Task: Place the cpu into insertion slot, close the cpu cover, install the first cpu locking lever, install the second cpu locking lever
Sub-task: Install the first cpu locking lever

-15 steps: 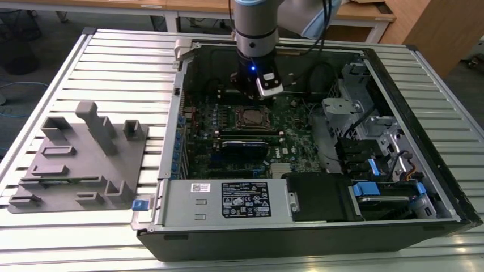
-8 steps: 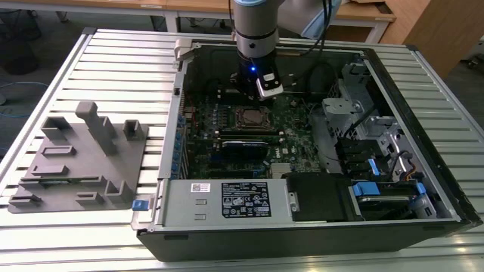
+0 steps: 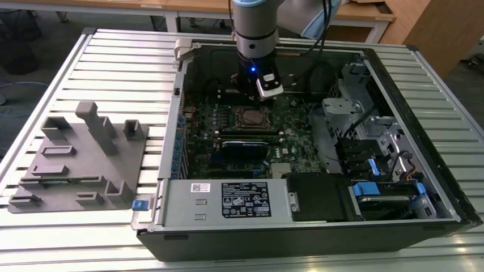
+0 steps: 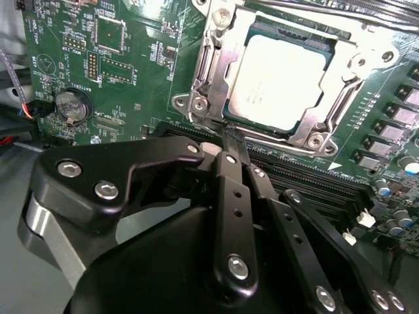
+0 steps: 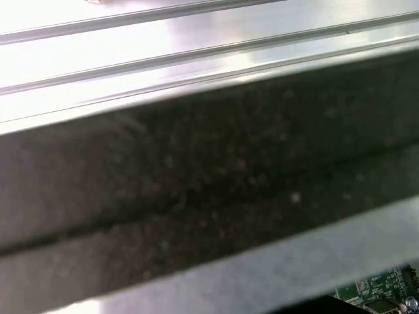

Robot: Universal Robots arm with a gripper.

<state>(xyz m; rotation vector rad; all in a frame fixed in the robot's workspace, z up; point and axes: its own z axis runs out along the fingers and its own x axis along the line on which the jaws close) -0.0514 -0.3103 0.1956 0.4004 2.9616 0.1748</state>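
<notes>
A grey-and-blue Universal Robots arm [image 3: 253, 34] is reaching down into an open black computer case [image 3: 302, 241] that is lying on a ribbed aluminium table [image 3: 113, 62]. Its tip is hanging over the green motherboard [image 3: 226, 141] in the upper middle of the exterior view.

In the second wrist view, the small square cpu with its dull silver-grey metal face [image 4: 278, 82] is sitting flat in the small square insertion slot [image 3: 239, 117], upper right of centre. The thin silvery metal cpu cover [image 4: 219, 62] is lying down around it, with the chip's face showing through the big cut-out.

The black fingers [image 4: 229, 170] are drawn together with no gap showing between them. Their tips are resting at the cover's near edge, by the socket's lower left corner. Whether they are pinching a locking lever there cannot be told.

The first two steps are looking done: chip seated, cover closed. The work appears to be standing at the levers. A thin metal rod [image 4: 314, 14] is running along the socket's far side at the top right of the frame, but whether either lever is latched is not clear.

A grey moulded parts tray [image 3: 76, 158] is sitting on the table at the exterior view's left, right beside the case.
</notes>
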